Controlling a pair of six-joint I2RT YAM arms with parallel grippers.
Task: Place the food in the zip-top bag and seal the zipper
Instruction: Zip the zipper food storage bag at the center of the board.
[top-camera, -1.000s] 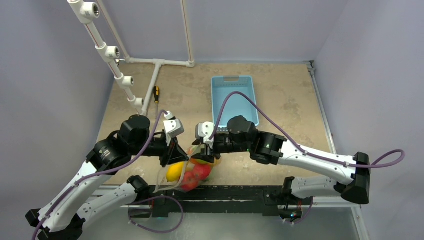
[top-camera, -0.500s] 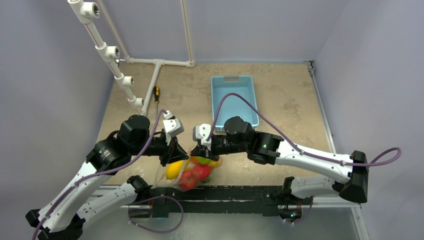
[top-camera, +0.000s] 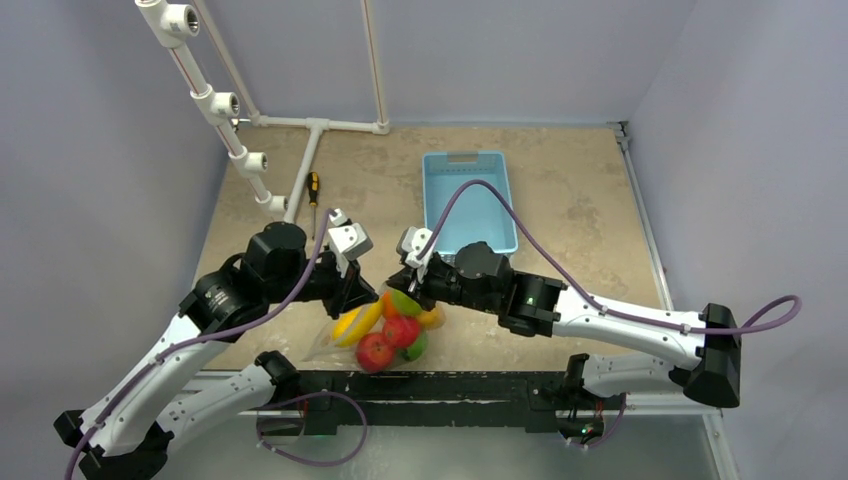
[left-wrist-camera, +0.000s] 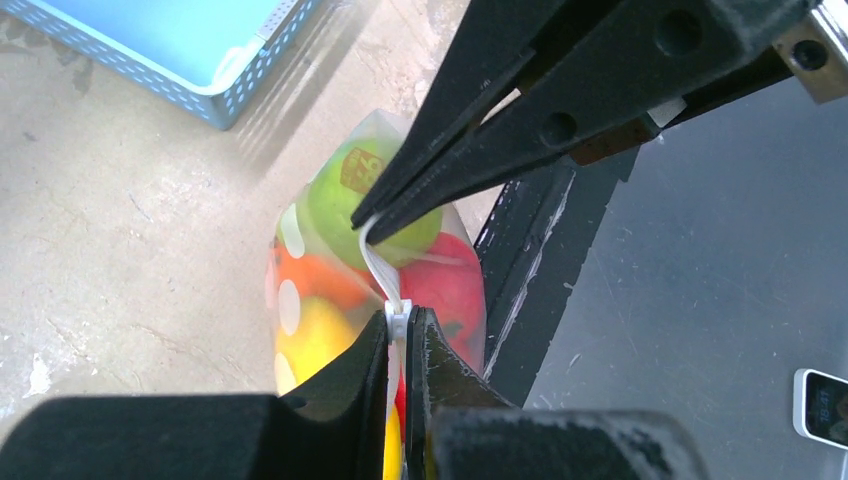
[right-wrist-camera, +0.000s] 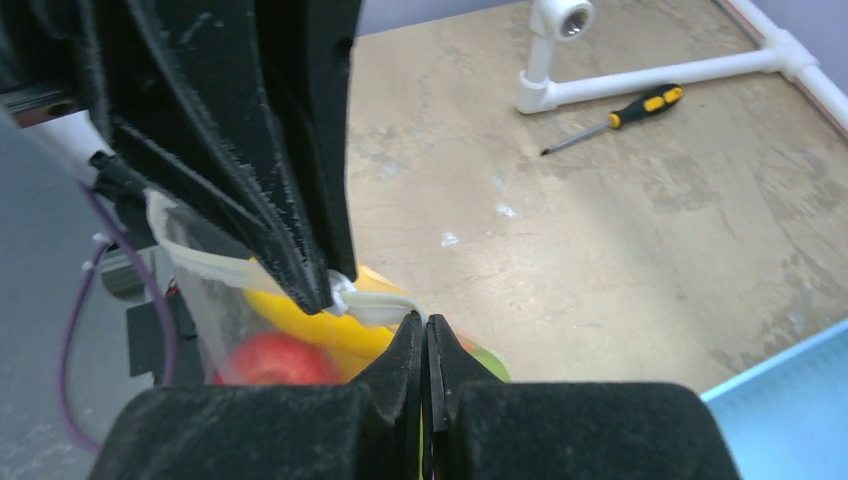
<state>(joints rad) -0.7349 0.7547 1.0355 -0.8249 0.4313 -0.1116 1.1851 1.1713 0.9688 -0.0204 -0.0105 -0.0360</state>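
Here: left gripper (left-wrist-camera: 403, 318), black jaws pressed together on the whitish, stiff zipper strip (left-wrist-camera: 381, 268) of the clear crinkly zip-top bag (left-wrist-camera: 283, 262). The right gripper (right-wrist-camera: 425, 326) pinches the same strip just beside it. Glossy toy fruits (top-camera: 392, 326) fill the bag at the near edge of the mottled beige table (top-camera: 580, 200). Only the left wrist view shows the label on the green fruit (left-wrist-camera: 375, 195).

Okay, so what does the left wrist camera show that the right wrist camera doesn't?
Only left wrist: the sticker on the green fruit. Only right wrist: the screwdriver and white pipe frame. Both: the left gripper and right gripper pinched shut on the zipper, the fruit-filled bag, and a piece of the blue basket.
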